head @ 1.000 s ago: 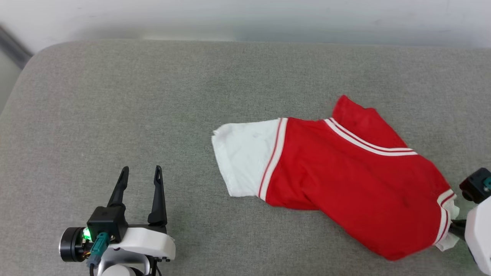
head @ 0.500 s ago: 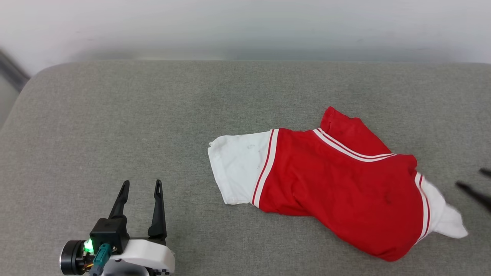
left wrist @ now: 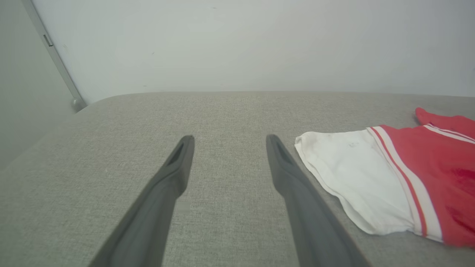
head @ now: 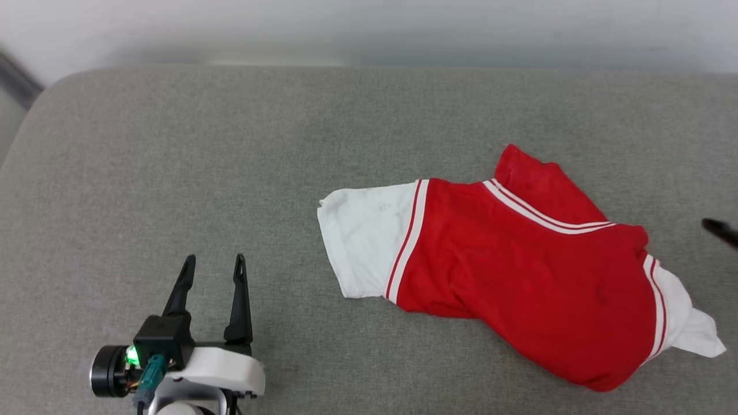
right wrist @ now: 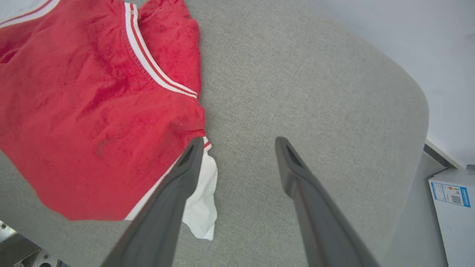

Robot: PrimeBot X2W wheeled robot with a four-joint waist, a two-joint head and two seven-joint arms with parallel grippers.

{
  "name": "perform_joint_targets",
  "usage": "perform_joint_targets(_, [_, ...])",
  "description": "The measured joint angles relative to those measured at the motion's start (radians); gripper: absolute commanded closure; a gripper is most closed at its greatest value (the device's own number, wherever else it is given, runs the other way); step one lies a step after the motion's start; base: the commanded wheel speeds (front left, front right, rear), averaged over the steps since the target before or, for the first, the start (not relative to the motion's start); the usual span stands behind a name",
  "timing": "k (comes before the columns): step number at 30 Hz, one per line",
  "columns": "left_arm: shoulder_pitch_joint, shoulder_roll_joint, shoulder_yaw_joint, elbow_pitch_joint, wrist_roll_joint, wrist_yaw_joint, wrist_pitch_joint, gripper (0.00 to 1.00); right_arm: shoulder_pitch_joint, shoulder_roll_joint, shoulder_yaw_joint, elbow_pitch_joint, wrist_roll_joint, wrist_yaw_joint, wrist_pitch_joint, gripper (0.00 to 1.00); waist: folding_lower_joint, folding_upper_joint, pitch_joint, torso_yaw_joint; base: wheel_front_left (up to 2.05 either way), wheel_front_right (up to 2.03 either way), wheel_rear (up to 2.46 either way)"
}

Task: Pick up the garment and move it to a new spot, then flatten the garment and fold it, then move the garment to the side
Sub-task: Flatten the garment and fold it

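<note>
Lying near right gripper: the garment

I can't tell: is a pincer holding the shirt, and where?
Nothing is held. The left pincer and right pincer stand open; the shirt lies free.

No legible txt, white box label w/ QR code, unreadable
</note>
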Motion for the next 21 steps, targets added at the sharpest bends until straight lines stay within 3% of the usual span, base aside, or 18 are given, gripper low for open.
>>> perform_joint_targets(6, [-0.035, 0.0, -0.013, -0.005, -0.002, 0.0, 0.0, 0.0, -0.025, 0.128, 0.027, 0.058, -0.057, 0.0, 0.142, 0.0, 0.0, 0.0, 0.056, 0.019, 0.0, 0.0, 0.0])
perform_joint_targets(11, [-0.072, -0.001, -0.029, -0.007, -0.014, 0.001, 0.0, 0.0, -0.026, 0.242, 0.051, 0.178, -0.074, 0.0, 0.171, 0.0, 0.0001, 0.0, 0.112, 0.041, 0.0, 0.0, 0.0])
perform_joint_targets(18, [-0.088, -0.001, -0.028, -0.004, -0.023, 0.01, 0.0, 0.0, -0.037, 0.268, 0.113, 0.244, -0.09, 0.0, 0.176, 0.0, 0.0001, 0.0, 0.155, 0.062, 0.0, 0.0, 0.0])
perform_joint_targets(20, [-0.088, -0.001, -0.027, -0.001, -0.026, 0.011, 0.0, 0.0, -0.047, 0.266, 0.129, 0.246, -0.098, 0.0, 0.156, 0.95, 0.0001, 0.0, 0.152, 0.059, 0.0, 0.0, 0.0])
perform_joint_targets(21, [-0.089, -0.002, -0.027, 0.002, -0.026, 0.011, 0.0, 0.0, -0.056, 0.264, 0.138, 0.245, -0.102, 0.0, 0.142, 1.0, 0.0, 0.0, 0.149, 0.058, 0.0, 0.0, 0.0])
